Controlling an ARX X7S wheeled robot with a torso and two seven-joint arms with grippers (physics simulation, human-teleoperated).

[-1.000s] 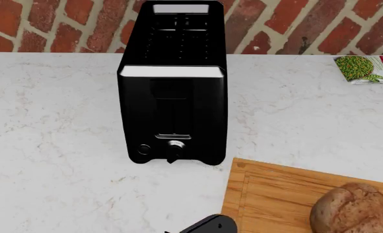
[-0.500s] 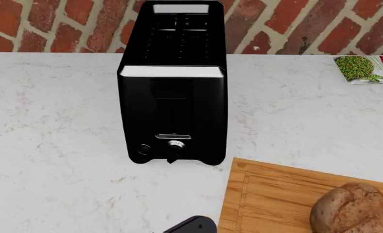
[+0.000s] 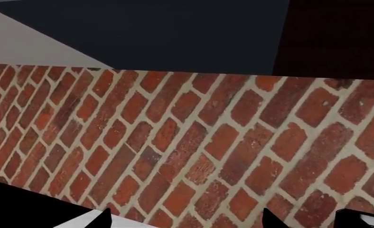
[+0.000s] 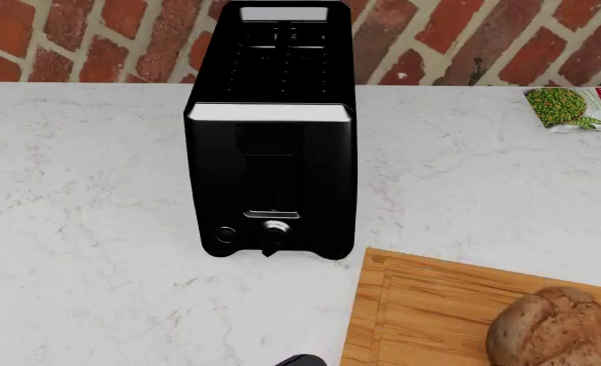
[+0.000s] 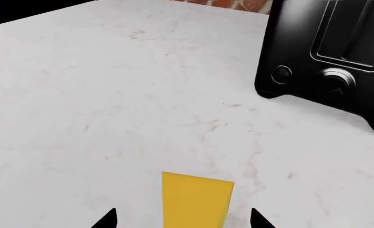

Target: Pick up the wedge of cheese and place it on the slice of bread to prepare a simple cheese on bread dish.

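The wedge of cheese (image 5: 196, 199), bright yellow with flat faces, lies on the white counter and shows only in the right wrist view. My right gripper (image 5: 182, 219) is open, one fingertip on each side of the wedge with a gap on both sides. The slice of bread (image 4: 555, 329), a brown crusty loaf, rests on the wooden cutting board (image 4: 422, 297) at the front right of the head view. My left gripper (image 3: 185, 221) is open and empty, facing the brick wall (image 3: 193, 142).
A black toaster (image 4: 272, 137) stands in the middle of the marble counter (image 4: 87, 191), also seen beyond the cheese as the toaster (image 5: 329, 57). A bag of peas (image 4: 577, 108) lies at the back right. A brick wall (image 4: 66, 38) backs the counter.
In the head view the black part of my right arm at the bottom edge has slid left and down, almost out of the picture. Nothing else has moved.
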